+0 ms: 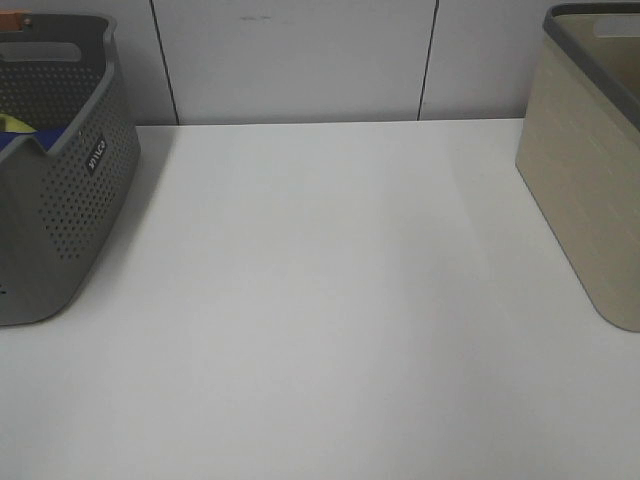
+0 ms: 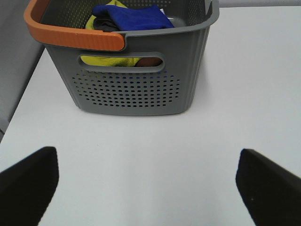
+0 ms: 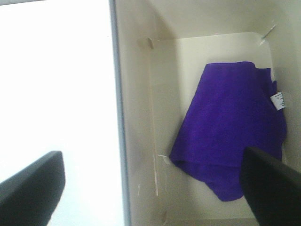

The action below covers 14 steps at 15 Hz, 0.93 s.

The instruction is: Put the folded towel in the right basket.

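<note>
The folded towel (image 3: pixel 230 125), deep purple with a small white tag, lies on the floor of the right basket (image 3: pixel 162 94), seen from above in the right wrist view. That beige bin with a dark grey rim also stands at the right edge of the exterior high view (image 1: pixel 585 190). My right gripper (image 3: pixel 153 188) is open and empty above the basket's near wall, apart from the towel. My left gripper (image 2: pixel 148 183) is open and empty over the white table, short of the grey perforated basket (image 2: pixel 131 80). Neither gripper shows in the exterior high view.
The grey perforated basket (image 1: pixel 55 200) stands at the table's left, holding blue (image 2: pixel 134 16) and yellow cloths, with an orange handle (image 2: pixel 70 37). The white table (image 1: pixel 320 300) lies between the two baskets. A grey panelled wall runs behind.
</note>
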### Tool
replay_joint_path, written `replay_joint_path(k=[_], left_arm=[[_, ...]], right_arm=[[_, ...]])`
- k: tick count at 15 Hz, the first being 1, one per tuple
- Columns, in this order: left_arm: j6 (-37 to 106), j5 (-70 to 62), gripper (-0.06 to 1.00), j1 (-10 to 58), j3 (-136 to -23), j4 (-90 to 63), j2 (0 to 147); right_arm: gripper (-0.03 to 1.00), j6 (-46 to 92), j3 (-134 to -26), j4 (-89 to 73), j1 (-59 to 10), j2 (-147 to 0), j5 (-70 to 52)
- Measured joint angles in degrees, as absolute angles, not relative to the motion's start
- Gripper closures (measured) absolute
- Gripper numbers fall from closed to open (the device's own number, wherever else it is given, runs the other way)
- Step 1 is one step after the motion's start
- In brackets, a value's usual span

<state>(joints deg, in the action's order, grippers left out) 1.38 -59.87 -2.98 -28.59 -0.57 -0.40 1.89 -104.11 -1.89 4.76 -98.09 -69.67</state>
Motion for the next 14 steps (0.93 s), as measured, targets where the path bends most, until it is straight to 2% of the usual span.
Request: replay_joint_path(k=[3,10,14], left_arm=[[1.38,-59.87,-0.05,-2.98,-28.59,-0.57,-0.40],[1.38,-59.87,-0.05,-2.98,-28.59,-0.57,-0.40],[1.38,-59.87,-0.05,-2.98,-28.59,-0.57,-0.40]], right_arm=[[0.00,3.15,-89.50,-3.67,4.58,-80.56,-69.33],[0.01,5.10,-47.27,-3.90,4.58,-25.50,-68.93],[0.01,5.10,-34.15,-3.90,4.58,-4.70,-66.69]])
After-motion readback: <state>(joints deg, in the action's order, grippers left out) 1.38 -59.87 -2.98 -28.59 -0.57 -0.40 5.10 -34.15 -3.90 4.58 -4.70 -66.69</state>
